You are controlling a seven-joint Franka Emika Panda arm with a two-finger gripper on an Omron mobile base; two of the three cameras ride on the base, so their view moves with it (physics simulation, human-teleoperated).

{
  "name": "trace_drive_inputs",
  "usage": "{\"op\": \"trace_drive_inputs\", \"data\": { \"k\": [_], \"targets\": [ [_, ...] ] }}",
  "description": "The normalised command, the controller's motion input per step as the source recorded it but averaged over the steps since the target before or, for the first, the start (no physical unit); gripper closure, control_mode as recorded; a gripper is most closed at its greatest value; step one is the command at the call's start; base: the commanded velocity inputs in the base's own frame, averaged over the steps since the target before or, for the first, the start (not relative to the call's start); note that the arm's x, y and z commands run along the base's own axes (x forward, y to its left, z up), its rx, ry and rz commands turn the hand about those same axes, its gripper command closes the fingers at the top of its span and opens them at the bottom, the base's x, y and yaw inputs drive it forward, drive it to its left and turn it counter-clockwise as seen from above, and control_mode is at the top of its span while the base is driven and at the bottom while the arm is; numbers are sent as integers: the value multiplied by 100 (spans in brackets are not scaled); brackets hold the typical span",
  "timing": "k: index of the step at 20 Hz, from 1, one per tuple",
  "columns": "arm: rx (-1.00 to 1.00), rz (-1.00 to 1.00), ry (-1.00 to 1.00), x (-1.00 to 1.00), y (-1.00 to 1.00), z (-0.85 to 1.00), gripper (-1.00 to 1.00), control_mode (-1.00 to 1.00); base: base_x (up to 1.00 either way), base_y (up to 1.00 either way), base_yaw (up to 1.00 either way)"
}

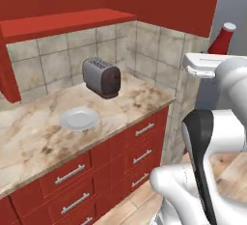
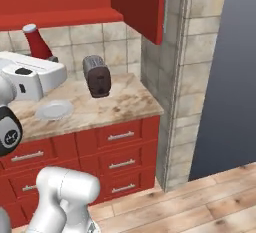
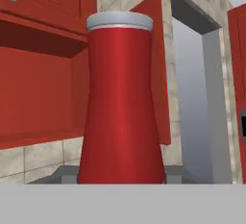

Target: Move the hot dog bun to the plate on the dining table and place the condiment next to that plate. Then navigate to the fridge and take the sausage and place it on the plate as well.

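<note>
ITEM: condiment bottle [image 3: 122, 103], red, pale cap | LOCATION: carried high above the marble counter [image 1: 29, 137], clamped upright in the gripper [image 3: 120, 177] (likely so it travels without tipping) | JAWS: partly closed on the bottle's base | NEARBY: toaster [image 1: 101, 77], white plate [image 1: 79, 119] | LABELS: no readable writing or brand.

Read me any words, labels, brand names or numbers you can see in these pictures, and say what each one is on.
None can be read.
Condiment bottle: plain red, no lettering visible.
Toaster: no markings.
White plate: blank.
Drawer fronts: only handles.
</note>
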Motion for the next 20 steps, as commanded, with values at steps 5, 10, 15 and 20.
{"op": "trace_drive_inputs", "data": {
  "k": [5, 10, 15, 20],
  "targets": [
    [0, 0, 0, 0, 0, 0, 100, 100, -36, 3, -89],
    [0, 0, 0, 0, 0, 0, 100, 100, 1, -6, -86],
    [0, 0, 0, 0, 0, 0, 100, 100, 32, -15, -77],
    [0, 0, 0, 0, 0, 0, 100, 100, 84, -13, -56]
  ]
}}
